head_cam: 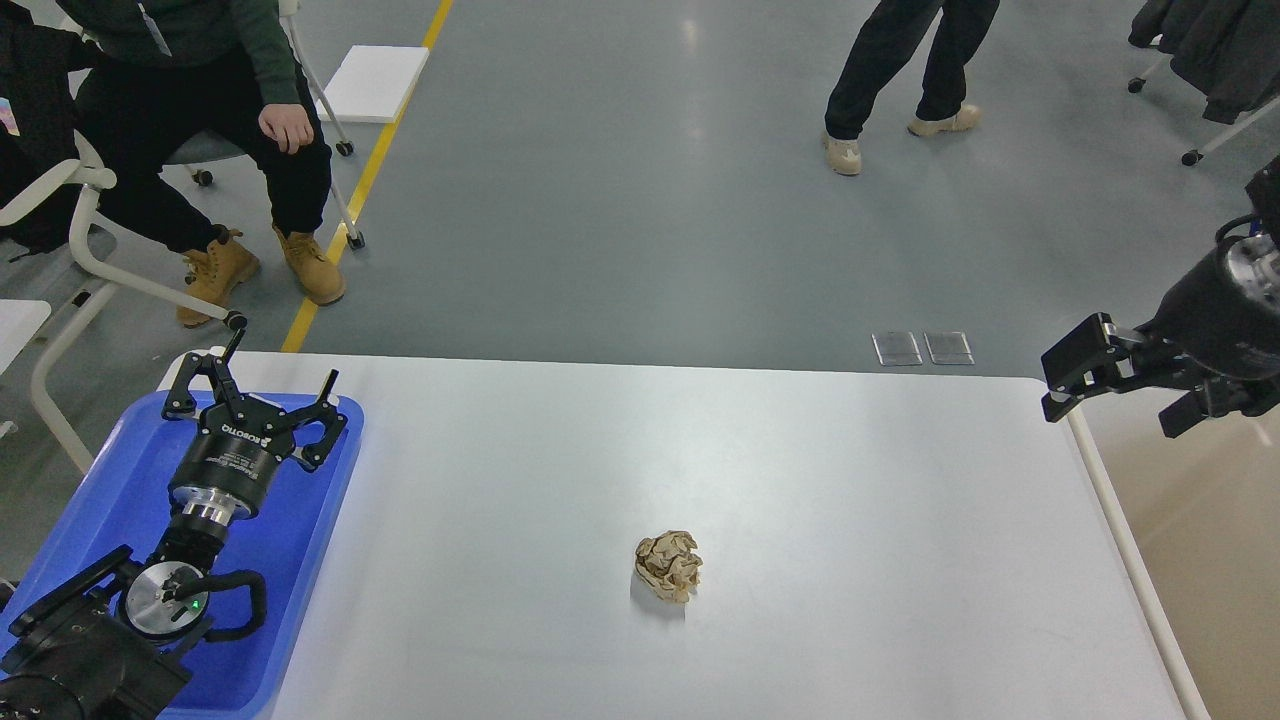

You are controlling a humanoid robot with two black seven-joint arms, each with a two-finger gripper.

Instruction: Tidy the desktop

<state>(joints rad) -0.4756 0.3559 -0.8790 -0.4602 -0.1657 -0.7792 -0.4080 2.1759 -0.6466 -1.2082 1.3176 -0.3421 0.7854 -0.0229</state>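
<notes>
The desktop [800,480] is a wide white tabletop with rounded corners. One crumpled ball of brown paper [668,565] lies on it near the middle front. My left gripper [270,375] hovers open over the blue tray [120,480] at the desktop's left end, fingers spread wide and empty. At the right edge of the desktop, over the beige bin [1190,520], my right gripper [1065,385] is seen from the side with nothing visibly in it; its fingers are spread wide.
A seated person [200,120] on a white chair is beyond the table's far left corner. Another person [900,70] stands on the grey floor further back. Two small floor plates [922,348] lie just past the far edge.
</notes>
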